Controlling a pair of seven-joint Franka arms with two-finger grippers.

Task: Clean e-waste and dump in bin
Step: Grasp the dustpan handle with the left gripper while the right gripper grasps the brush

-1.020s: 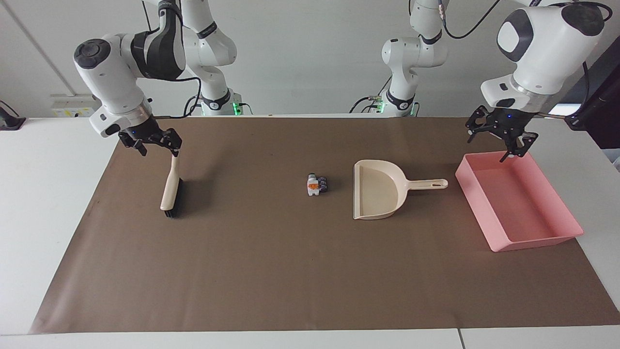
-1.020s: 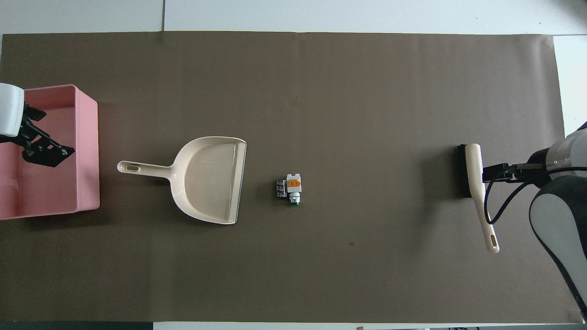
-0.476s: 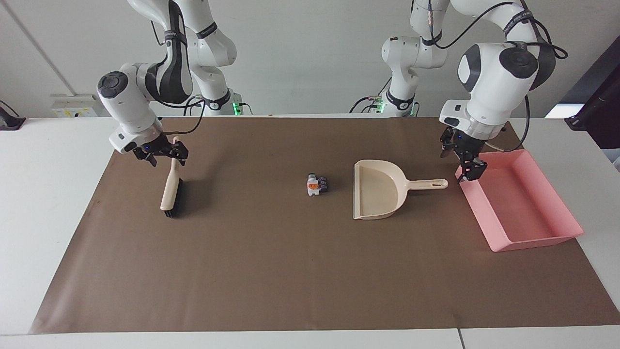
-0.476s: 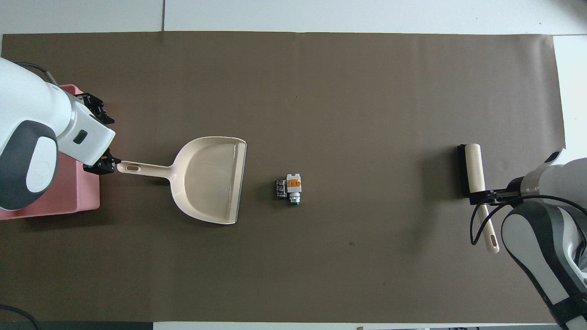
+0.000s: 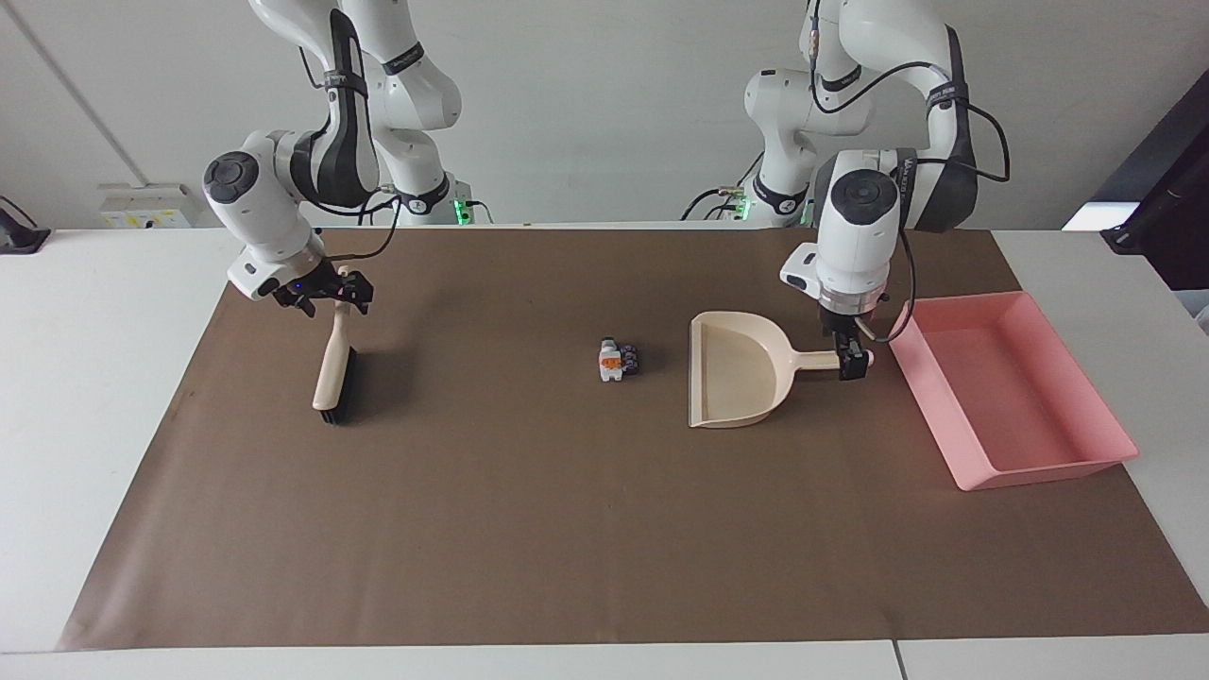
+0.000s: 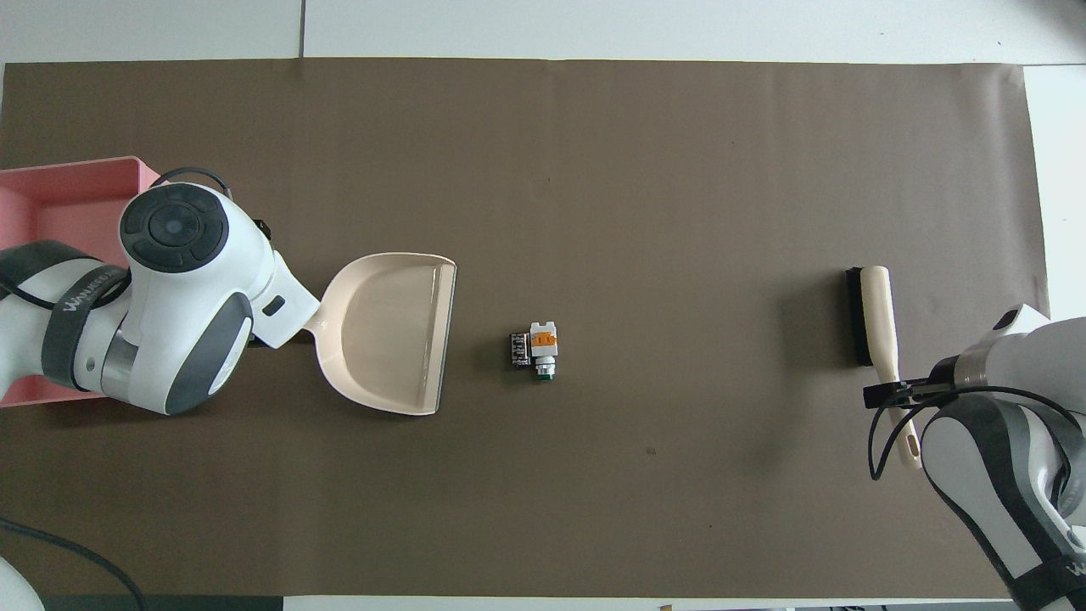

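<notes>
The e-waste (image 5: 618, 360) is a tiny white-and-orange bit with a dark bit beside it, mid-mat; it also shows in the overhead view (image 6: 537, 349). The beige dustpan (image 5: 732, 373) lies beside it toward the left arm's end, mouth facing the e-waste. My left gripper (image 5: 853, 362) is still above the dustpan's handle; in the overhead view the arm hides that handle. The pink bin (image 5: 1011, 397) lies past the dustpan at the left arm's end. My right gripper (image 5: 332, 295) is open above the brush's handle.
The beige brush (image 5: 332, 373) with black bristles lies toward the right arm's end of the brown mat (image 5: 567, 529). It also shows in the overhead view (image 6: 870, 318). White table surrounds the mat.
My left gripper has moved from over the bin down to above the dustpan's handle. My right gripper has shifted along the brush's handle toward its end. The things on the mat have not moved.
</notes>
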